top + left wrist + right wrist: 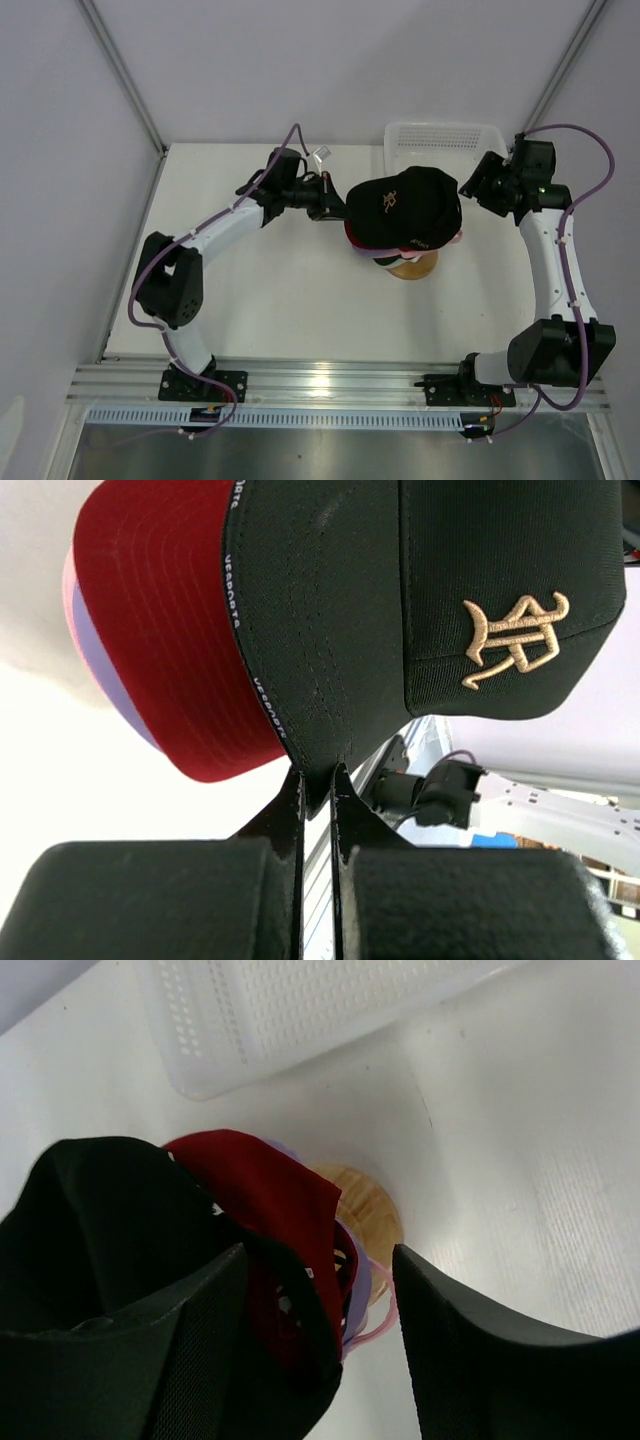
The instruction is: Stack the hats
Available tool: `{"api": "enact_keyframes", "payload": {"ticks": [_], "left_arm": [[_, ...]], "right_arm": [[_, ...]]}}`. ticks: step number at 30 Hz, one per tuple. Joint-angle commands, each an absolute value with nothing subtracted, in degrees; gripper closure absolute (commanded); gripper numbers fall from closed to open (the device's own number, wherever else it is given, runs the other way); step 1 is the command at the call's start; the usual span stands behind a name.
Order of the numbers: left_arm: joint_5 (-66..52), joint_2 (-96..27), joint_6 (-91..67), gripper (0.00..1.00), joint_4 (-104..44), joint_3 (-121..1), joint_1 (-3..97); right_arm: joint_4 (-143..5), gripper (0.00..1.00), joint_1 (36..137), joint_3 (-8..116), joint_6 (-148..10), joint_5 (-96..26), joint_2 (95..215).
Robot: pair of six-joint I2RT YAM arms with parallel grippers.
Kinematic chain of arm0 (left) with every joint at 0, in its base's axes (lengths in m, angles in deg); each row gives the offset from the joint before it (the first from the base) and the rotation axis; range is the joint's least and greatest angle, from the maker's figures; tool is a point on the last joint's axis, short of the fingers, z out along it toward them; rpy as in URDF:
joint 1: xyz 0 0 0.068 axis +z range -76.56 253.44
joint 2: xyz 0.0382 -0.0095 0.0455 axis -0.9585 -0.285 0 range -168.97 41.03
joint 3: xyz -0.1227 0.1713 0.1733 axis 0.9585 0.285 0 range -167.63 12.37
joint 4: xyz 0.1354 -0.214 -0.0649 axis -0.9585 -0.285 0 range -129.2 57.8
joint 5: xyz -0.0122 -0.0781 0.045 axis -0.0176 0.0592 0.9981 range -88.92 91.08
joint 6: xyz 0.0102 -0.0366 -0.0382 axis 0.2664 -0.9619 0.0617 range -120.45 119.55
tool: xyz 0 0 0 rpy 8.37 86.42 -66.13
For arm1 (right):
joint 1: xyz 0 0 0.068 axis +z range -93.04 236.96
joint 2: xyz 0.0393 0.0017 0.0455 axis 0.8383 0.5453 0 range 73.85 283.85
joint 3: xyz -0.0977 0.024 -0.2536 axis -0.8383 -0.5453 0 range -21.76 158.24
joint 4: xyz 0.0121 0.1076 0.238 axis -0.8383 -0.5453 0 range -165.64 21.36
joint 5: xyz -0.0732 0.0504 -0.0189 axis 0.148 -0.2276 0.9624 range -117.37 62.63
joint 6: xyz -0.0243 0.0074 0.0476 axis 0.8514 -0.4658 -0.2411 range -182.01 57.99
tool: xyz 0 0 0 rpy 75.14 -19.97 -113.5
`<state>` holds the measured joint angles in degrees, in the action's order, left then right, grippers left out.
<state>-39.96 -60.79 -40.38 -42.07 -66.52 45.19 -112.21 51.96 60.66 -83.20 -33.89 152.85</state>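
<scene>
The black cap (pixel 403 207) tops the pile of hats on the round wooden stand (pixel 410 268), near the middle of the white table (pixel 280 300). Its fabric is a matte, tight twill with a stitched curved brim, a gold embroidered emblem on the front panel and small white lettering along the brim edge. The left tool (pixel 318 780) is pressed together on the edge of that brim, its glossy black fingers (pixel 290 810) pinching the cloth between them.

Under it, the left wrist view shows the red cap (pixel 170 630) with rows of stitching on its brim, then slivers of a lavender cap (pixel 100 655) and a pink cap (pixel 68 590); only their rims show.

The right tool (pixel 318 1255) is spread wide at the rear of the pile, holding nothing. Its textured left pad overlaps the black cloth, and I cannot tell whether they touch. Behind the pile lies a white perforated plastic basket (pixel 300 1010), cut off by the frame. The stand's pale wood grain shows only as a crescent.
</scene>
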Motion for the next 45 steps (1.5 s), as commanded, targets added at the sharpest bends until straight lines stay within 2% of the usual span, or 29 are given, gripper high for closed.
{"api": "enact_keyframes", "payload": {"ticks": [1, 5, 10, 21, 24, 28, 30, 31, 34, 40, 45], "left_arm": [[-35.7, -64.3, -32.4, 0.99, -50.2, -67.8, 49.1], [-36.4, -68.1, -30.9, 0.99, -54.8, -72.3, 49.5], [-37.1, -73.2, -29.1, 0.99, -60.1, -80.9, 49.8], [-38.5, -72.6, -29.5, 0.99, -60.2, -81.6, 50.0], [-38.5, -72.6, -29.6, 0.99, -60.3, -82.0, 50.0], [-38.2, -72.0, -29.5, 0.99, -60.9, -82.4, 50.1], [-38.2, -71.6, -29.5, 0.99, -61.3, -82.4, 50.4], [-38.2, -71.2, -29.6, 0.99, -61.6, -82.3, 50.6], [-38.0, -70.7, -29.9, 0.99, -62.3, -82.4, 50.9], [-37.2, -68.7, -32.2, 0.99, -66.2, -80.5, 51.0], [-37.2, -64.8, -32.6, 0.99, -62.6, -71.0, 51.0]], "right_arm": [[-107.2, 0.38, 51.2, 58.2, -84.2, -39.6, 149.4], [-105.6, 0.45, 50.7, 55.4, -84.9, -41.3, 148.4], [-103.3, 0.48, 50.3, 51.9, -83.7, -43.1, 147.6], [-98.2, 0.50, 50.5, 47.5, -80.6, -48.4, 147.3], [-99.1, 0.55, 50.6, 47.2, -79.9, -44.2, 147.8], [-101.3, 0.69, 50.5, 48.5, -78.8, -36.9, 148.6], [-102.7, 0.80, 50.5, 49.4, -78.8, -35.8, 149.9], [-103.4, 0.90, 50.5, 50.5, -79.0, -35.1, 150.4], [-106.2, 1.00, 50.5, 53.2, -79.4, -33.8, 153.2], [-114.0, 1.00, 50.6, 56.9, -78.2, -29.3, 160.4], [-113.2, 1.00, 50.6, 54.0, -76.7, -27.4, 162.9]]}}
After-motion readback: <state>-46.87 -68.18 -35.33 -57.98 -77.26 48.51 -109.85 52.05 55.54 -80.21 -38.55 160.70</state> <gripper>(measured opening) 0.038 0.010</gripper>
